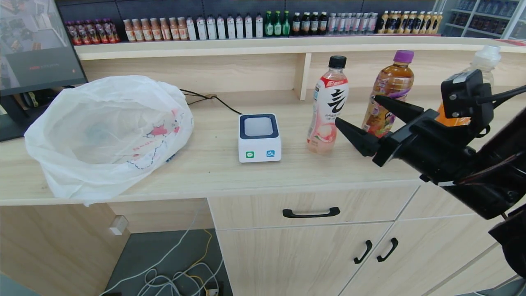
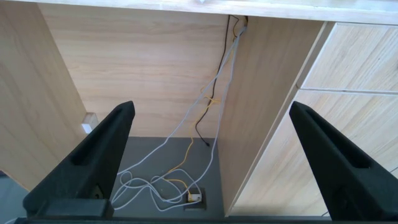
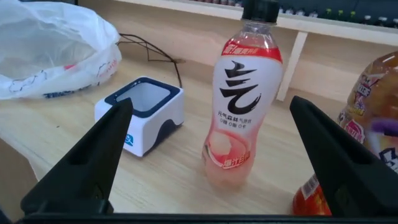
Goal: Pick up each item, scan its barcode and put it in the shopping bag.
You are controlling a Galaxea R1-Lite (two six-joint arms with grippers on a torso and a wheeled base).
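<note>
At the far left of the head view, a dark monitor (image 1: 37, 45) is seen at the back of the wooden counter (image 1: 213, 164). Next to it, the white plastic shopping bag (image 1: 109, 131) is placed on the counter with its mouth open toward the front. In the left wrist view, the left gripper (image 2: 211, 106) is held lower than the counter top. Its fingers are spread wide and nothing is held between them. Behind them, the open recess under the counter is seen, with loose cables (image 2: 168, 183) lying on the floor. Near the middle of the counter, well apart from the bag, the white barcode scanner (image 1: 259, 137) is set with its window turned upward, and a black cord (image 1: 213, 100) is led away behind it. To the right of the scanner, the pink drink bottle with a black cap (image 1: 327, 109) is standing upright. Just behind it and to its right, the brown tea bottle with a purple cap (image 1: 388, 96) is also standing upright. The right gripper (image 1: 356, 110) is held above the counter, just beside these two bottles. Its fingers are spread apart and nothing is pinched; in the right wrist view the pink bottle is framed between them without being touched. At the far right, the orange drink bottle with a pale cap (image 1: 487, 57) is partly hidden by the arm. Along the back shelf, a row of bottles (image 1: 246, 24) is lined up.
</note>
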